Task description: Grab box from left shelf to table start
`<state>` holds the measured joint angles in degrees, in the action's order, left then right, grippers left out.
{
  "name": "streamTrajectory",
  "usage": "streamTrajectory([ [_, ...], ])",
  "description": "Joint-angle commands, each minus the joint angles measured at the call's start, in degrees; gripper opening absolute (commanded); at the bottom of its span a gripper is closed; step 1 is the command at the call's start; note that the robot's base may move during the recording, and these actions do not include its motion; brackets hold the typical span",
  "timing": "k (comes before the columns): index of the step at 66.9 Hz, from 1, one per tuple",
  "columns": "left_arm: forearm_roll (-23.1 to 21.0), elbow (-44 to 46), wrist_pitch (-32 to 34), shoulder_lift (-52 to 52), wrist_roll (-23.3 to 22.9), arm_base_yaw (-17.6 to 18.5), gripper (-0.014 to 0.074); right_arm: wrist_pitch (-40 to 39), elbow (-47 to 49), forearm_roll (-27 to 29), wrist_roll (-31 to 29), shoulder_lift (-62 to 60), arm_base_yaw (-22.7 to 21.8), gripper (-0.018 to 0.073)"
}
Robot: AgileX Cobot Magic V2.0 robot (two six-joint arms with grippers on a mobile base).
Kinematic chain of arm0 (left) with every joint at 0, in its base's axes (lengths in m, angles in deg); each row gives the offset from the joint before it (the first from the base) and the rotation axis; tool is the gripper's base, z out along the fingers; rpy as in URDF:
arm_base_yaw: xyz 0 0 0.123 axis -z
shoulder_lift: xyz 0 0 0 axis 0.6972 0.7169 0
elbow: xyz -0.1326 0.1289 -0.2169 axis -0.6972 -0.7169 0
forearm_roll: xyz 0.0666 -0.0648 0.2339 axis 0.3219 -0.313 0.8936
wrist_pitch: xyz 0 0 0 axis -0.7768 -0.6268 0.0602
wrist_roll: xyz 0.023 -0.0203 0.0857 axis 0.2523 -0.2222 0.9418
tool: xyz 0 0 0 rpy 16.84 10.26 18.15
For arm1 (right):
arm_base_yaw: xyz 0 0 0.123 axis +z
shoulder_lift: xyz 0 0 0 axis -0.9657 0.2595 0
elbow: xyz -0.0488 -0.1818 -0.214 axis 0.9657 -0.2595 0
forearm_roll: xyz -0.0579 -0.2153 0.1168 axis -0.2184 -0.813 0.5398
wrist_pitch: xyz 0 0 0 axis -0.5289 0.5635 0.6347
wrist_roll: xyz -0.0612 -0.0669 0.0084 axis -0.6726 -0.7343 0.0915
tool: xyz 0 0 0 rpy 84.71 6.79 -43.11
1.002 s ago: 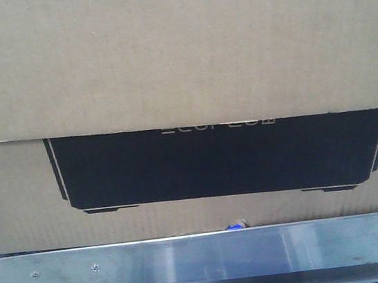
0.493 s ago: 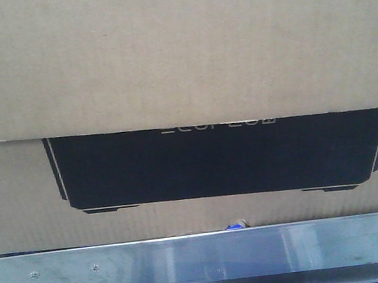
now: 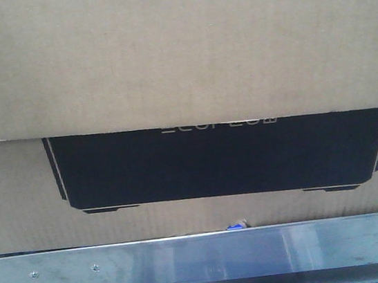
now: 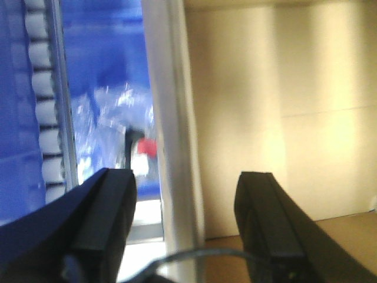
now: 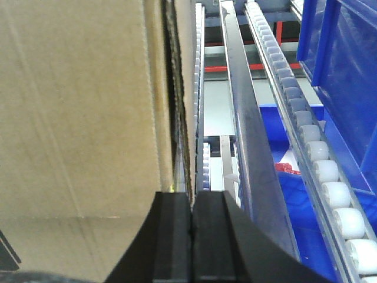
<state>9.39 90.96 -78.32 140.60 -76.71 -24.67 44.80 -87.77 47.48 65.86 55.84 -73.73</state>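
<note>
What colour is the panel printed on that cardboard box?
Black rectangular panel, thin white outline; front view.

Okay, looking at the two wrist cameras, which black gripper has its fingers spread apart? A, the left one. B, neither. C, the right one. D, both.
A: the left gripper shows its black fingers wide apart, while the right gripper has its fingers pressed together beside the large brown corrugated cardboard box.

The brown corrugated box (image 3: 177, 52) fills the front view, its black panel (image 3: 219, 162) (thin white outline, lettering half hidden under an overhanging flap) facing out, just behind the silvery, screwed front rail of the shelf (image 3: 204, 259).
</note>
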Motion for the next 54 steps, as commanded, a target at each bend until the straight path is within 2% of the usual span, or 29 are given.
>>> streamTrajectory([
  [1,0.33,2.85,-0.19,-0.87,-1.09,0.53,0.0287,-6.97,-0.08,-0.45,-0.61,-0.54,0.09,0.0053],
  [10,1.04,2.95,-0.59,-0.61,-1.09,0.53,0.0287,-8.78,0.58,-0.38,-0.48,-0.54,0.09,0.0053],
  [16,1.68,2.95,-0.59,-0.61,-1.09,0.53,0.0287,-7.3,2.74,-0.01,-0.42,-0.54,0.09,0.0057],
  [20,2.26,2.95,-0.59,-0.61,-1.09,0.53,0.0287,-4.65,5.33,0.38,-0.42,-0.54,0.09,0.009],
  [25,2.26,2.95,-0.59,-0.61,-1.09,0.53,0.0287,-0.61,8.83,0.38,-0.42,-0.54,0.09,0.0192],
  [32,2.38,2.95,-0.59,-0.61,-1.09,0.53,0.0287,5.85,14.16,0.38,-0.47,-0.5,0.09,0.044],
  [38,2.38,2.95,-0.59,-0.61,-1.09,0.53,0.0287,9.94,18.38,0.33,-0.47,-0.06,0.09,0.0566],
  [54,2.51,2.95,-0.59,-0.61,-1.09,0.53,0.0287,18.76,32.65,0.33,-0.47,10.44,0.09,0.0536],
])
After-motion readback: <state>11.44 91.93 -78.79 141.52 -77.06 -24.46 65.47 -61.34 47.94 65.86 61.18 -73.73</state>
